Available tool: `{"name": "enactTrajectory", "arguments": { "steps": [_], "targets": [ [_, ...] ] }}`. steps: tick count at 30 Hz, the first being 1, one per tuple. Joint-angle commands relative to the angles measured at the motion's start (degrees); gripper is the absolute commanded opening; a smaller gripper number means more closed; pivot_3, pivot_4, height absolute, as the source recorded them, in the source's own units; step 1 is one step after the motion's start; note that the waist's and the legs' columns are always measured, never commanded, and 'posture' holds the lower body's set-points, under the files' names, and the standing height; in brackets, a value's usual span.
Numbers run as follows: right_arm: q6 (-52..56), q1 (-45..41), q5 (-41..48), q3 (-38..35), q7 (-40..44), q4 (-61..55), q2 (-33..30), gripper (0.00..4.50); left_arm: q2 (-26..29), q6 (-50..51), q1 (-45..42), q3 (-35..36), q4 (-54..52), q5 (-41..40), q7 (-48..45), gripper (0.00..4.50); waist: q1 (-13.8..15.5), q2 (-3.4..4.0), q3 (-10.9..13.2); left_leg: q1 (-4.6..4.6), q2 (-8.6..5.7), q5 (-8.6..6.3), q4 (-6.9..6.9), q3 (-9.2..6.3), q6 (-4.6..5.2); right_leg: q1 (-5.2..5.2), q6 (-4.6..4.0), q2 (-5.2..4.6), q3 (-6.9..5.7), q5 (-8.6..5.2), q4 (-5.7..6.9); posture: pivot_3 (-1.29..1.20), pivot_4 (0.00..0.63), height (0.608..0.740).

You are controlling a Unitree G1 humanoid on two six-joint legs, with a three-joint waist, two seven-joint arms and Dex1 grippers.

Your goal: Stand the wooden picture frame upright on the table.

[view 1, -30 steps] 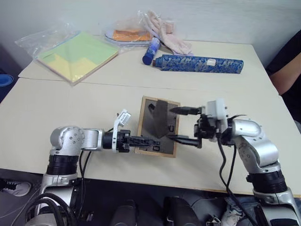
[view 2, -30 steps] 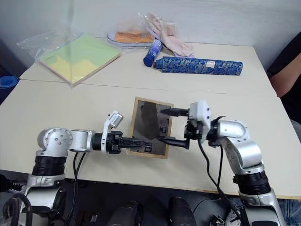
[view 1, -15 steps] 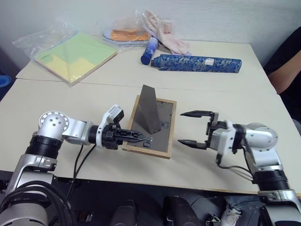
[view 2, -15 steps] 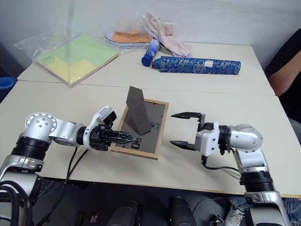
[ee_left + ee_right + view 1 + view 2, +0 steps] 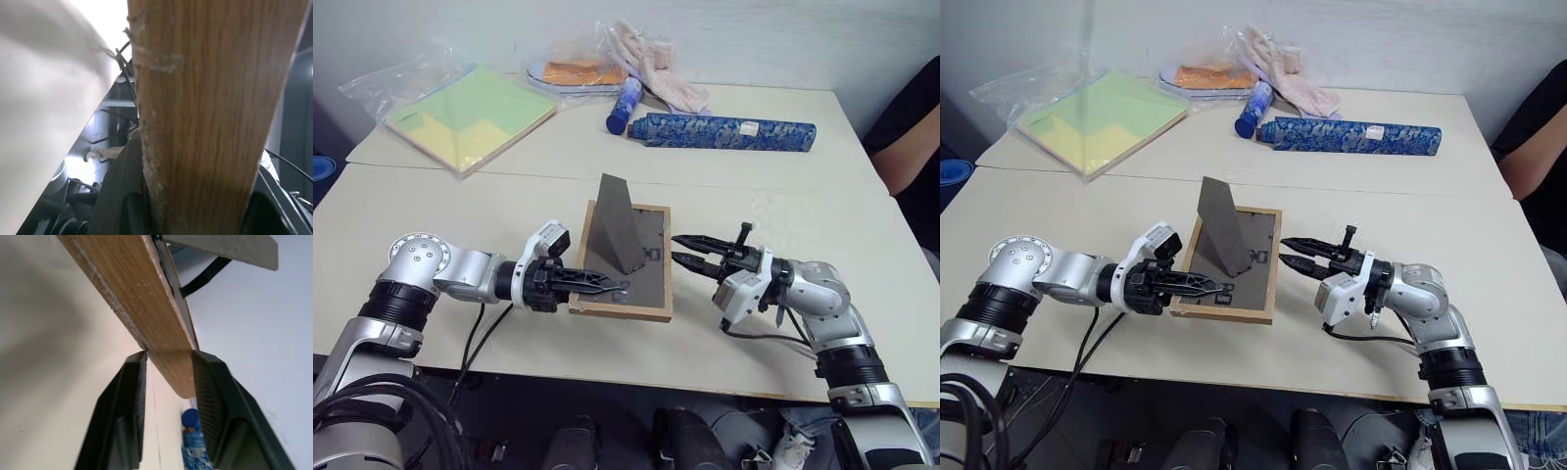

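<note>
Now the small light-wood picture frame (image 5: 625, 260) lies back-up near the tabletop's (image 5: 431, 215) front edge, grey stand raised. Only the left gripper clamps a border; uneven lifting could twist it loose.

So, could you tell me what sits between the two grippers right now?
The wooden picture frame, easel stand raised, lies between the left gripper and right gripper in the left eye view.

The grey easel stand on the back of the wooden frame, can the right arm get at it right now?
Probably yes. The grey easel stand sticks up from the wooden picture frame, and nothing lies between it and the right gripper, whose fingertips are just short of the frame's right edge.
</note>
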Motion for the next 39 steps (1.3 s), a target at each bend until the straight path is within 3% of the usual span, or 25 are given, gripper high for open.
{"name": "enactTrajectory", "arguments": {
  "steps": [1,5,12,27,30,36,39],
  "targets": [
    [-2.1,-0.4,1.5,0.6,-2.5,-1.4,-2.8,1.3,-0.8,0.3,-1.2,-0.1,-1.5,-2.0,0.7,1.28,0.0,0.0,0.0,0.0,0.0,0.0,0.0,0.0,0.0,0.0,0.0,0.0,0.0,0.0,0.0,0.0,0.15,0.74],
    [0.3,0.0,5.4,1.5,-3.0,-1.8,-4.6,1.84,-0.3,0.4,-0.8,0.1,-1.6,-2.0,1.2,1.28,-0.5,0.0,0.0,0.0,0.01,0.02,0.0,-0.01,0.0,0.0,0.0,0.0,0.0,0.0,0.01,0.0,0.15,0.74],
    [-4.8,-3.7,-1.8,3.8,-7.2,1.4,-4.4,4.0,-0.8,0.2,-1.0,0.0,-1.7,-2.0,1.4,1.28,-0.9,0.0,0.0,0.03,0.0,0.03,-0.01,-0.03,-0.03,-0.01,0.0,0.04,0.06,0.0,0.03,0.0,0.15,0.74],
    [-11.2,-9.1,-13.0,8.1,-19.2,12.3,-3.5,4.0,-2.0,0.4,-1.3,0.4,-1.5,-2.0,1.6,1.28,-0.9,0.0,0.0,-0.16,-0.12,0.07,0.02,-0.12,-0.05,-0.35,0.0,0.02,0.12,0.0,0.26,0.0,0.15,0.74],
    [-11.3,-9.5,-14.8,8.0,-22.0,12.5,-3.2,3.49,-2.2,0.2,-1.2,0.6,-1.6,-2.0,1.7,1.28,-1.0,0.0,0.0,-0.21,-0.18,0.07,0.02,-0.12,-0.07,-0.56,0.0,0.03,0.25,0.0,0.42,0.0,0.15,0.74],
    [-10.4,-9.7,-17.5,8.3,-26.8,13.2,-3.2,1.54,-3.7,-4.4,0.0,4.0,-4.9,-2.0,5.3,1.28,-1.0,0.0,0.0,-0.22,-0.18,0.09,0.01,-0.11,-0.1,-0.63,0.0,0.04,0.29,0.0,0.47,0.0,0.15,0.74],
    [-10.4,-10.1,-18.8,8.6,-28.7,13.2,-2.9,1.45,-3.6,-4.7,0.7,5.7,-7.3,-2.0,4.9,2.31,-1.0,0.0,0.0,-0.24,-0.18,0.09,0.01,-0.15,-0.1,-0.67,0.0,0.05,0.32,0.0,0.48,0.0,0.15,0.74]
  ]
}}
